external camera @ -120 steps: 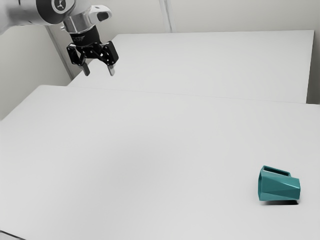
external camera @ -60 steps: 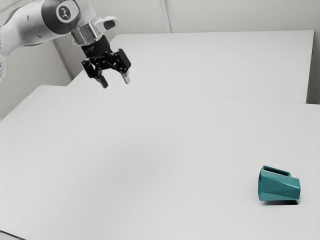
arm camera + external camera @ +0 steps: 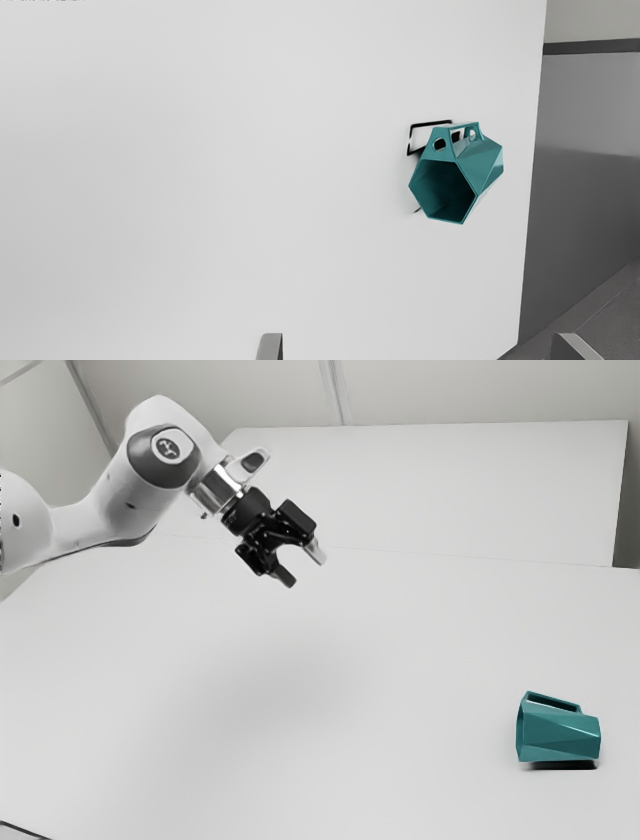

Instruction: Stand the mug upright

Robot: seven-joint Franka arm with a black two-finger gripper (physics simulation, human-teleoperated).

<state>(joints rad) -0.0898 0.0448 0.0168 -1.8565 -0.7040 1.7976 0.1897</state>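
Note:
High over the white table, the gripper [image 3: 305, 568] is tilted toward the exterior view's lower right, its fingers apart and holding nothing. The teal faceted mug [image 3: 558, 732] lies on its side near the exterior view's right, well away from the gripper; its mouth faces the exterior view's left. In the wrist view the mug [image 3: 482, 167] shows its dark hexagonal mouth toward the camera, with its angular handle uppermost. Both fingertips of the gripper [image 3: 417, 347] stand wide apart there, short of the mug.
The white table [image 3: 330, 680] spreads below the arm. In the wrist view its edge [image 3: 531, 200] runs close beyond the mug, with grey floor [image 3: 610, 320] past it. A white panel [image 3: 430, 490] stands at the back of the exterior view.
My hand has moved toward the exterior view's right and lower, tilting more along the way. The mug has stayed where it was.

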